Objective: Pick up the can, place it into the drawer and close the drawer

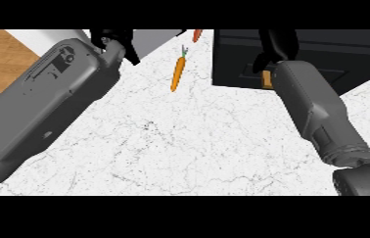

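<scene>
No can shows, only the small tan handle on the front of the black drawer (235, 60) at the upper right, tucked against my right wrist. My right hand (278, 45) reaches over the drawer with its fingers stretched toward the far side and its thumb hanging down just above the handle, not curled round it. The hand is black against the black drawer. My left hand (115, 40) rests at the top left, fingers relaxed and holding nothing.
An orange carrot (177, 73) lies on the white marble counter (188, 144) left of the drawer. The tip of a second carrot (196, 35) shows at the top edge. Wooden floor (14, 56) lies beyond the counter's left edge.
</scene>
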Robot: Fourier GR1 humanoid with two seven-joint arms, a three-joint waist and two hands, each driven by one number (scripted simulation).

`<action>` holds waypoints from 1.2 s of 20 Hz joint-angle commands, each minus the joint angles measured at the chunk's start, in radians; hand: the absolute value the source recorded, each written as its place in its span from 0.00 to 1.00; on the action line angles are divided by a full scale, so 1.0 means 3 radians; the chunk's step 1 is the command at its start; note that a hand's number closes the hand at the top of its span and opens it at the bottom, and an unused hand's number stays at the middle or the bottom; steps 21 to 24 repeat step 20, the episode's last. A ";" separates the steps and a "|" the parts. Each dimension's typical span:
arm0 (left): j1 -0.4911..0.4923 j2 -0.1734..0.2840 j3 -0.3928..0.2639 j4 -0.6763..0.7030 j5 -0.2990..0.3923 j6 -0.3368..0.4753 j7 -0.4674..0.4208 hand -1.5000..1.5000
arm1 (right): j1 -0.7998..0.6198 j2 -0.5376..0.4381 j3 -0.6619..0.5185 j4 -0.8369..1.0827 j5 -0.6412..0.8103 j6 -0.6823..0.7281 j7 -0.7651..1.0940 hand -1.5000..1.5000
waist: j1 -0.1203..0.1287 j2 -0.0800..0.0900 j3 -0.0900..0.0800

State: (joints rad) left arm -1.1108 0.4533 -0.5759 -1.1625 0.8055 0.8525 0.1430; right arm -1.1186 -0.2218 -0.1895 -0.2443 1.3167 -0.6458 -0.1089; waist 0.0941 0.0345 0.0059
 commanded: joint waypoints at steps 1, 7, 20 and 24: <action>0.0094 0.0096 0.0046 -0.0083 -0.0012 -0.0084 -0.0006 0.00 | -0.0346 -0.0067 -0.0033 0.0062 0.0026 0.0020 0.0164 0.00 | 0.0078 0.0005 -0.0016; 0.0149 0.0057 0.0040 -0.0184 -0.0038 -0.0049 0.0014 0.00 | -0.0479 -0.0110 -0.0307 0.0170 -0.0329 0.0457 -0.0411 0.00 | 0.0078 0.0013 -0.0008; 0.0330 0.0149 0.0020 -0.0450 -0.0098 0.0018 0.0077 0.00 | -0.0472 0.0034 -0.1384 0.0153 -0.1460 0.0927 -0.1013 0.00 | 0.0082 -0.0014 -0.0010; 0.0330 0.0149 0.0020 -0.0450 -0.0098 0.0018 0.0077 0.00 | -0.0472 0.0034 -0.1384 0.0153 -0.1460 0.0927 -0.1013 0.00 | 0.0082 -0.0014 -0.0010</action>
